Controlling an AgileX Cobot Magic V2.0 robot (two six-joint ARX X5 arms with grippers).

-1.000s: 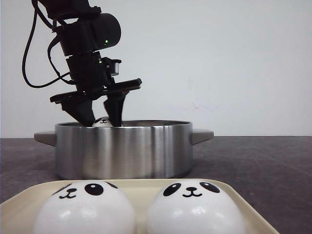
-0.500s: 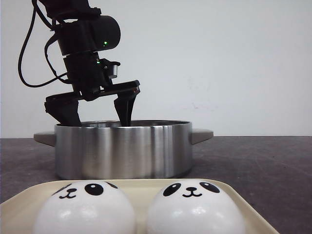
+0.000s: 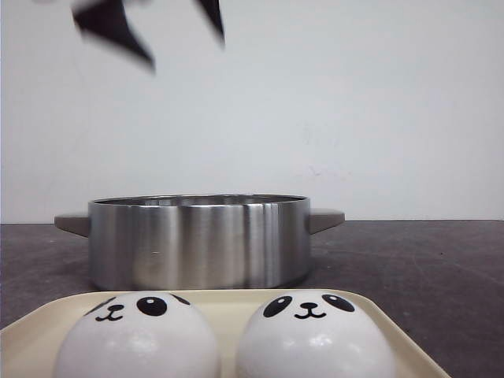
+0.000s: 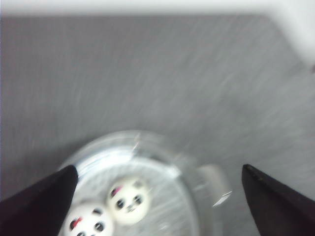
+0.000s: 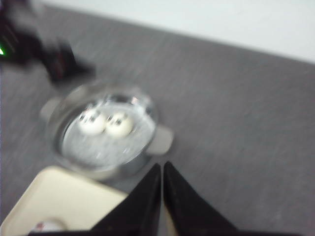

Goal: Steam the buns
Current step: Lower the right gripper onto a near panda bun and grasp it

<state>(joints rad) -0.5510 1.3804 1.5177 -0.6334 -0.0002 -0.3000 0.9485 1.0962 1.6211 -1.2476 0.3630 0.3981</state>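
dark grey tabletop under steel pot, plain white wall behind

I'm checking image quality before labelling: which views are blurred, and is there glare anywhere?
Front view: sharp on the pot, vertical glare streaks on its wall; left gripper smeared. Left wrist view: motion-blurred, buns soft. Right wrist view: blurred, pot shiny inside, right gripper fairly crisp.

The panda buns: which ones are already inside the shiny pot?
The two buns lying side by side in the steel pot, seen from the wrist views. The other two sit on the cream tray in front.
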